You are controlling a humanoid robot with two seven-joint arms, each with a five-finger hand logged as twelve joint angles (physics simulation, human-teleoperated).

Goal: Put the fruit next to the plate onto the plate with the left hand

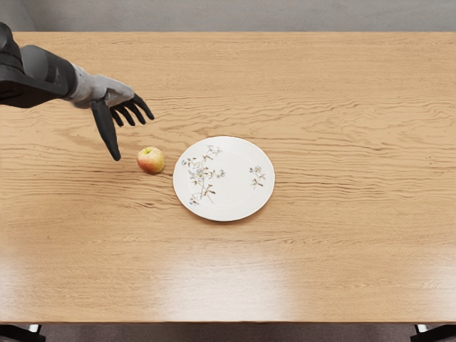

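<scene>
You have a wooden table [342, 107], with a grey strip [228, 14] beyond its far edge, possibly floor. The left hand [111, 105], its arm cut off at left, hovers with fingers spread, empty, near the apple [150, 160] lying just left of the plate [235, 205].

bright even render, sharp focus, soft glare on near table [235, 285]

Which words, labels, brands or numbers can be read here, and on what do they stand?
None. The plate carries only a painted flower pattern, no letters. The apple, the table and the left hand show no writing, label or number.
</scene>
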